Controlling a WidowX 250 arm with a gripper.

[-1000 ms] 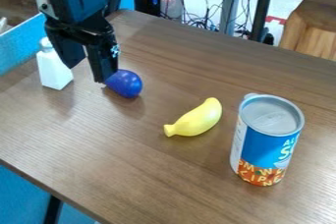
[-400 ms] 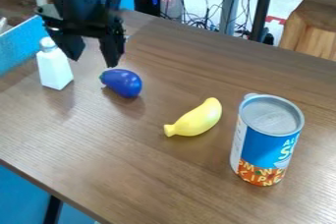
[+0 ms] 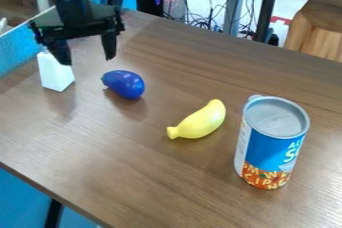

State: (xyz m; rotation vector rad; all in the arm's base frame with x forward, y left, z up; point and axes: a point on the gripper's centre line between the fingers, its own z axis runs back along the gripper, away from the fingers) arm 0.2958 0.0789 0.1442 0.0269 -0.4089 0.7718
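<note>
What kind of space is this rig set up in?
Likely a robotics lab or workshop: a black robot arm over a wooden table, tangled cables on the floor behind, and a toy-like banana laid out.

On the soup can [image 3: 277,118], well apart from the fingers [image 3: 109,46] and nearer the camera, I record white lettering across blue label [image 3: 268,148] and orange band [image 3: 266,177].
</note>
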